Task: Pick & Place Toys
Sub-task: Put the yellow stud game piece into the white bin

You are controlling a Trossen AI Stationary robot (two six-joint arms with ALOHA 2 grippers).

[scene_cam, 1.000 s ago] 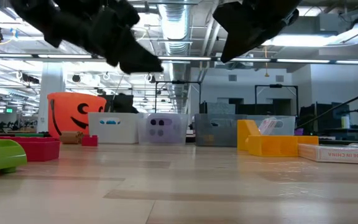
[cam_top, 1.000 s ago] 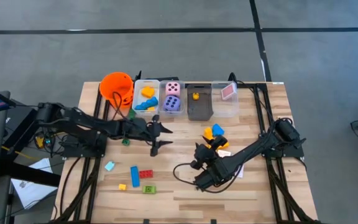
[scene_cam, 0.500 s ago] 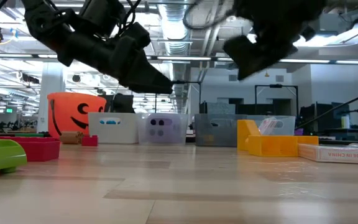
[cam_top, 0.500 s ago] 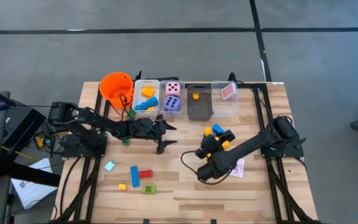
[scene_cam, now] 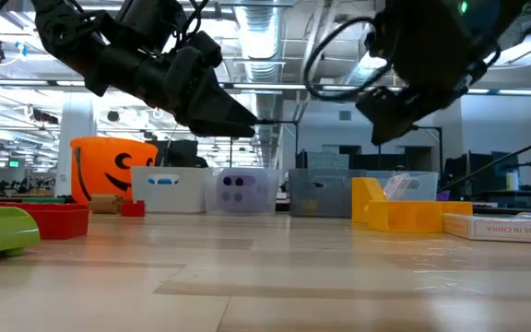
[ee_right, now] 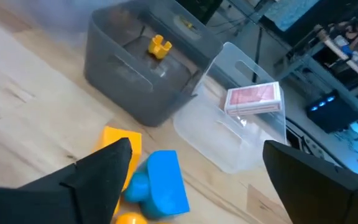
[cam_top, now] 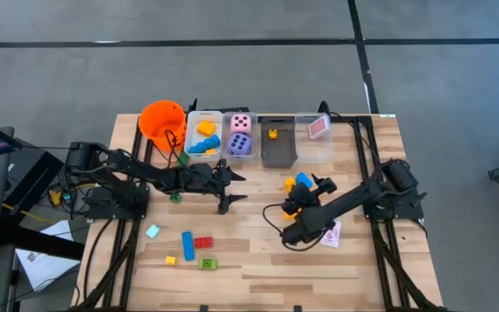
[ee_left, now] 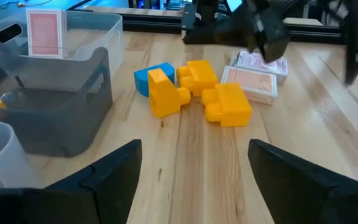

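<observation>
My left gripper (cam_top: 231, 187) is open and empty above the table's middle, its fingers pointing toward the right edge. My right gripper (cam_top: 307, 196) is open and empty, hovering just near of a cluster of yellow blocks (ee_left: 194, 76) and a blue block (ee_right: 165, 177) that rest on the table. Pink-white cards (ee_left: 253, 84) lie flat beside the cluster, toward the near edge. More blocks, blue (cam_top: 188, 245), red (cam_top: 204, 243), green (cam_top: 209, 263) and yellow (cam_top: 171, 259), lie at the near left. Neither gripper touches anything.
Along the far edge stand an orange bucket (cam_top: 163, 121), a clear bin with yellow and blue blocks (cam_top: 202, 136), a bin with a pink and a purple die (cam_top: 240, 136), a grey bin (cam_top: 277, 147) with one yellow block, and a clear bin (cam_top: 314, 143) holding a card.
My right gripper has moved toward the far edge and to the right, from the table's near middle up to the yellow and blue blocks, opening wider. My left gripper has shifted a little toward the right and then kept still.
</observation>
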